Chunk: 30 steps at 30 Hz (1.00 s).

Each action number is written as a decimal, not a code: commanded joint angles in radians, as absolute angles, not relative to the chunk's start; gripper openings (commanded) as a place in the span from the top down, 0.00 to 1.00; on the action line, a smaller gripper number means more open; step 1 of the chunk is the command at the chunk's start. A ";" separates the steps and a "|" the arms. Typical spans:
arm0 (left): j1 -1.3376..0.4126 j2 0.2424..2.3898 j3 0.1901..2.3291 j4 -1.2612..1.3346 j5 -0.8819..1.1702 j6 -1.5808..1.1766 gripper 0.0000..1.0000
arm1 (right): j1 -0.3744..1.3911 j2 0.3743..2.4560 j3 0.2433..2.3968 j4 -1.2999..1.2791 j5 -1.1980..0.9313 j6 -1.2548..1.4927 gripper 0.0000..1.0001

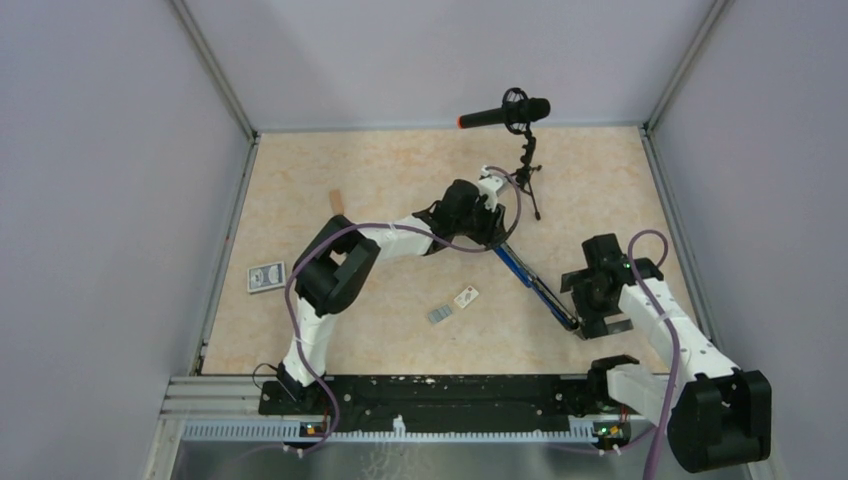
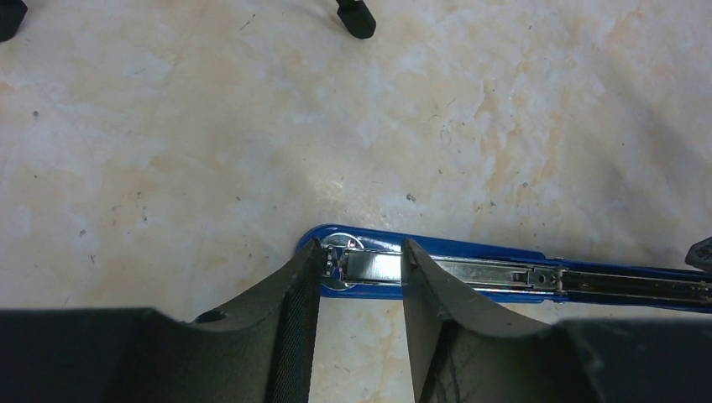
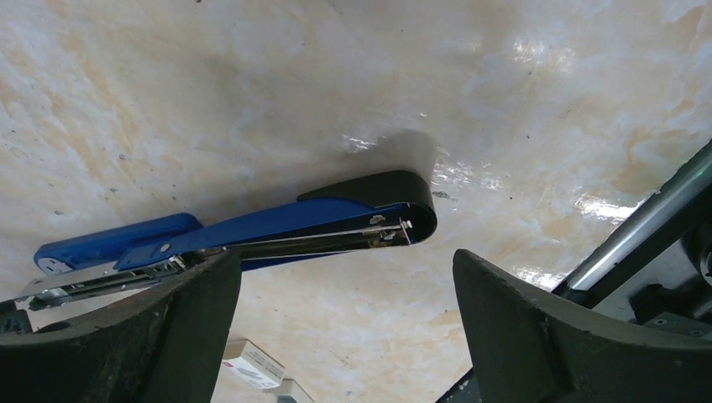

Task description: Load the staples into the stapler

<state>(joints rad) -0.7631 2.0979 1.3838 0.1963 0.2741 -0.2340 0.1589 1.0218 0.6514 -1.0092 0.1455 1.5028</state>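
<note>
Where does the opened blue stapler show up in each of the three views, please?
Top external: the stapler lies diagonally, right of centre.
Left wrist: the stapler is low in frame, its rounded blue end between the fingers of the left gripper, running to the right edge.
Right wrist: left of centre, slanting up to its black end.
Shared landmark: that black end, the stapler's lower-right tip in the top view; the left wrist view shows the opposite end.
</note>
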 commanded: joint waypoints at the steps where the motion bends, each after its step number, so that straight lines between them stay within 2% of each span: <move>1: -0.772 2.102 1.385 0.299 0.296 -0.223 0.56 | 0.153 0.982 0.610 -0.976 0.099 1.569 0.06; 17: -0.773 2.158 1.348 0.279 0.236 -0.203 0.67 | 0.154 1.069 0.573 -0.875 0.169 1.633 0.08; 24: -0.773 2.155 1.319 0.223 0.201 -0.210 0.69 | 0.152 1.084 0.589 -0.866 0.232 1.645 0.12; 30: -0.774 2.152 1.309 0.223 0.200 -0.219 0.69 | 0.152 1.056 0.552 -0.818 0.213 1.663 0.23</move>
